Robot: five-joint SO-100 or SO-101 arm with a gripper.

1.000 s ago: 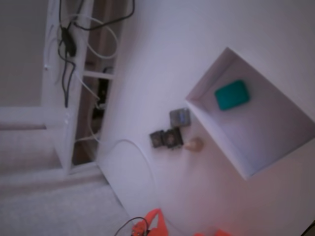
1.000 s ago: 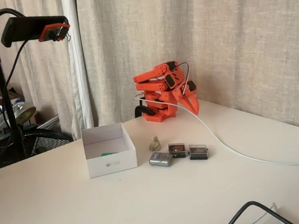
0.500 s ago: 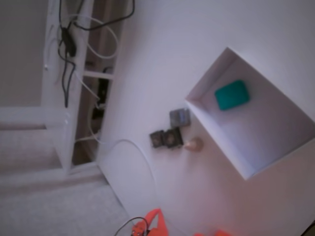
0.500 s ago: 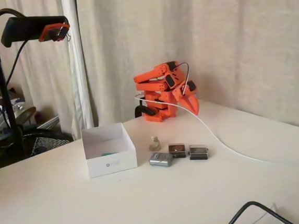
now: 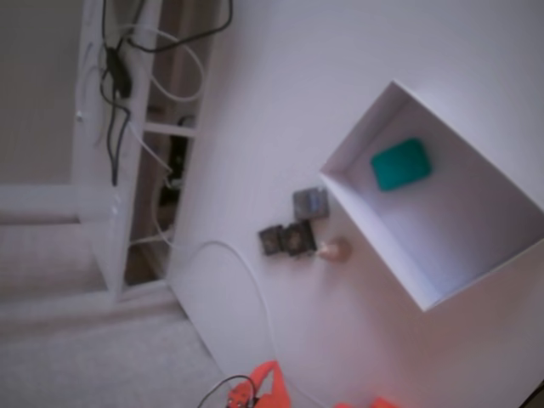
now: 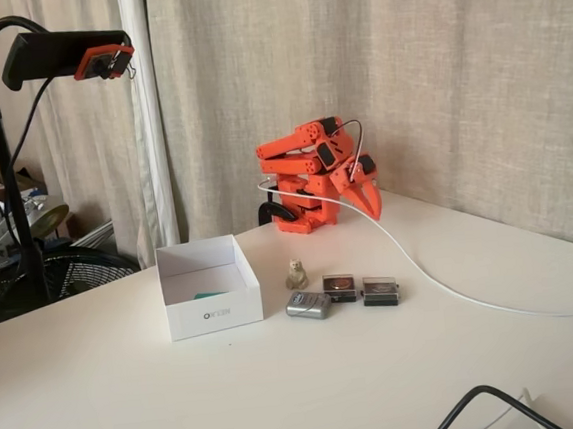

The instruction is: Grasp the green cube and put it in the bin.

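Folded back over its base near the far edge of the surface (image 6: 101,391), by the curtain: the orange gripper (image 6: 367,193), jaws pointing down and holding nothing; they are closed. Trailing from the arm toward the right edge, a white cable (image 6: 443,286). Toward the middle of the surface, in a short row, two dark square blocks (image 6: 361,290) and a silver-grey block (image 6: 308,305), with a small beige figurine (image 6: 296,273) just behind them, all just beside the bin (image 6: 213,311). Inside the white box, lying flat on its floor near one wall, the green cube (image 5: 400,164), well apart from the arm. Judged from this: placing step done, task apparently complete. Next move, if any: nothing beyond resting at home.
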